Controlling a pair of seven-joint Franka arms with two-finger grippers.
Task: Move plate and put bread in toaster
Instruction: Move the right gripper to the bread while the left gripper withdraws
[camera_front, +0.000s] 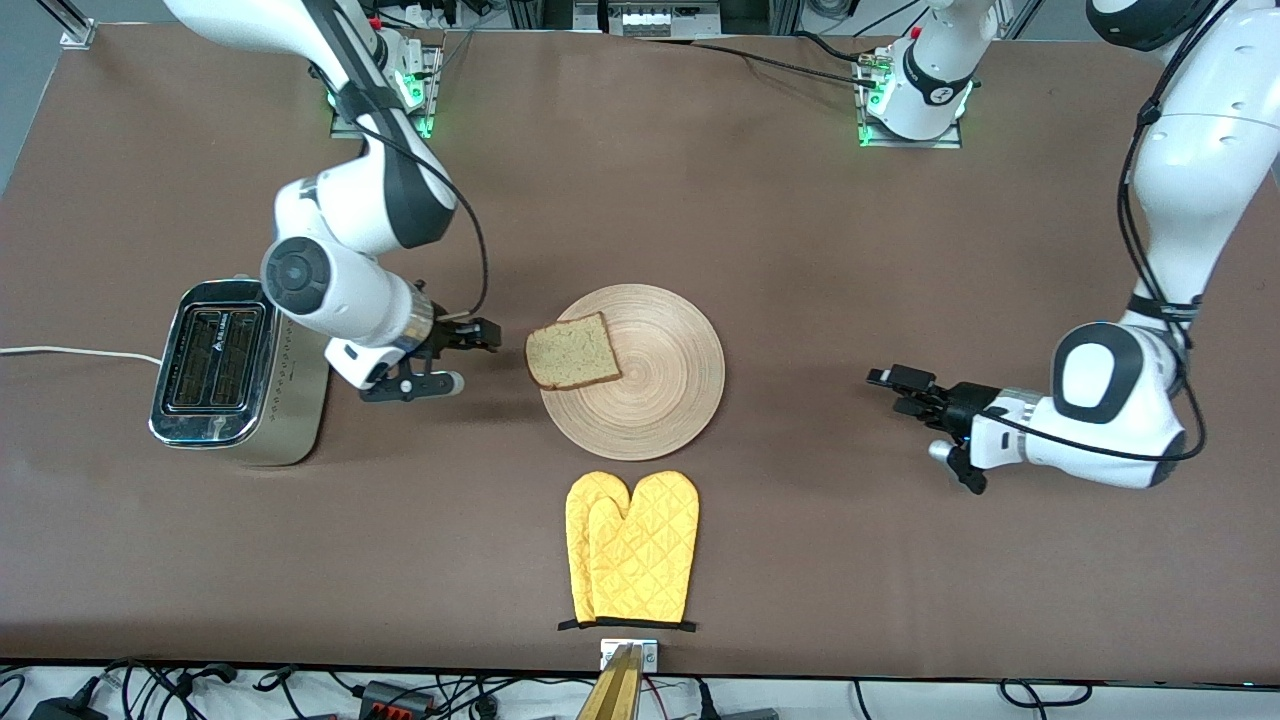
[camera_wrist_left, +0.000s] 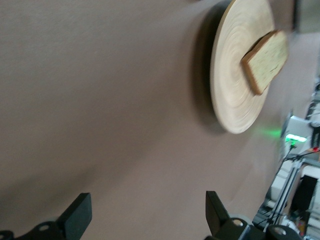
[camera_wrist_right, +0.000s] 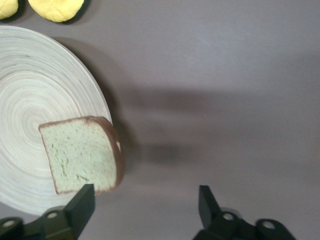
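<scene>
The bread (camera_front: 572, 351), a square tan slice with dark crust, lies on the ring-grained wooden plate (camera_front: 660, 400), overhanging its rim toward the chrome-topped toaster (camera_front: 232, 375). The right gripper (camera_front: 478, 356) hovers between them, fingers wide. The left gripper (camera_front: 912, 395) moves, spread wide.

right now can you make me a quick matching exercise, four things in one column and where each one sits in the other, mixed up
Things:
1. bread
2. toaster
3. oven mitts
4. right gripper

Places:
A. at the right arm's end of the table, slots facing up
B. between the toaster and the plate, open and empty
C. on the plate, overhanging its rim toward the toaster
D. flat on the table, nearer the front camera than the plate

Pairs: 1-C, 2-A, 3-D, 4-B
</scene>
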